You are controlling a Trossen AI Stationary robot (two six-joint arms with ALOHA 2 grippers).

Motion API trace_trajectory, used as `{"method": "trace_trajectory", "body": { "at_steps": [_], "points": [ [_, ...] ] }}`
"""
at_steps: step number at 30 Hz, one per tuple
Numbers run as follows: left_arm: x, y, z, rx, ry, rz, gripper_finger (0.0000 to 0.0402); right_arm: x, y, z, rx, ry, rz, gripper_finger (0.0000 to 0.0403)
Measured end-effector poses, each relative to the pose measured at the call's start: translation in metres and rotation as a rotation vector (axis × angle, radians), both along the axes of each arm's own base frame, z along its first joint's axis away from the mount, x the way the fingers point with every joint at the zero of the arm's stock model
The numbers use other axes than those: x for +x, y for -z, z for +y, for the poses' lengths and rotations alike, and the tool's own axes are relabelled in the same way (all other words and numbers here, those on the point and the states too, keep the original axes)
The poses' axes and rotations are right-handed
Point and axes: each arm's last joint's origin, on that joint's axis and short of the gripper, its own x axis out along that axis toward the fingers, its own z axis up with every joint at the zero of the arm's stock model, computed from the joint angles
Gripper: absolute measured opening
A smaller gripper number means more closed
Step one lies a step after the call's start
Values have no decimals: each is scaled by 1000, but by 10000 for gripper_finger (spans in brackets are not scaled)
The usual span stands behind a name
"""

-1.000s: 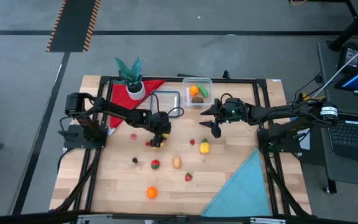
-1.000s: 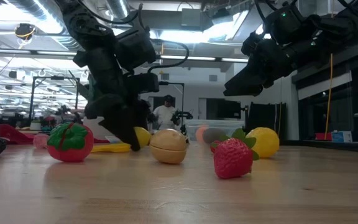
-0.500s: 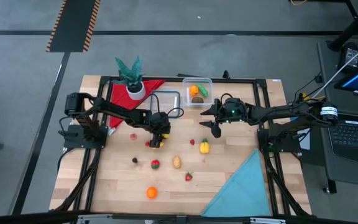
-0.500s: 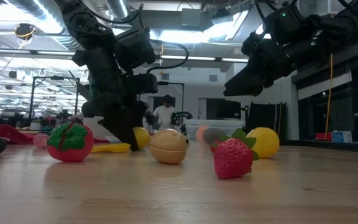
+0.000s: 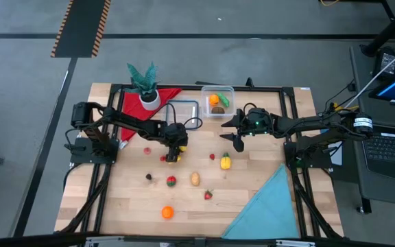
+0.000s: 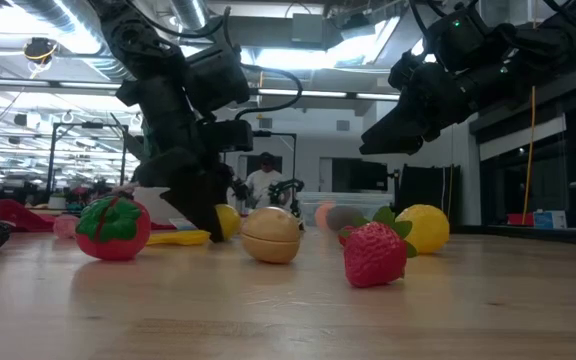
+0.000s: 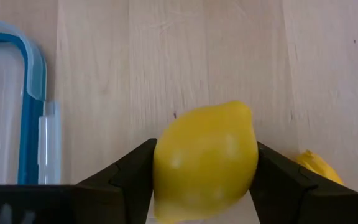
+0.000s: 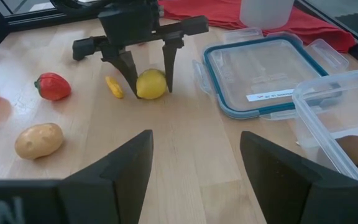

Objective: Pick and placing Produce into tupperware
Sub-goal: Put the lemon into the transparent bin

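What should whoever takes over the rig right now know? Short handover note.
Left hand: shut on the lemon, down at the table beside the blue-rimmed lid.
Right hand: open, empty, hovering near the tupperware.
Done: an orange piece and a green piece show in the tupperware.
Left: the lemon, plus the potato, strawberry, tomato, orange and other pieces on the table.

Two matte black jointed arms (image 5: 132, 125), trailing thin black cables.

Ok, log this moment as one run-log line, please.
left tool: closed on lemon, at table level | right tool: open, empty, raised beside tupperware | tupperware: already holds some produce
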Motion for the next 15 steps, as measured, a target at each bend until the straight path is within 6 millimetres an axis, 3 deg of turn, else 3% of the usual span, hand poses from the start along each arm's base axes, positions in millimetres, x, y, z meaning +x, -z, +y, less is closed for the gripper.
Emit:
{"method": "trace_trajectory", "body": {
  "at_steps": [6,10,15],
  "points": [
    [1,-8,0,-16,8,-60,206,0,0,0,-2,-1,0,243],
    [-1,-32,3,-51,26,-166,206,1,-1,0,-49,-20,-13,243],
    [-8,-61,14,-111,45,-294,206,5,-7,9,-258,-149,-57,243]
  ]
}}
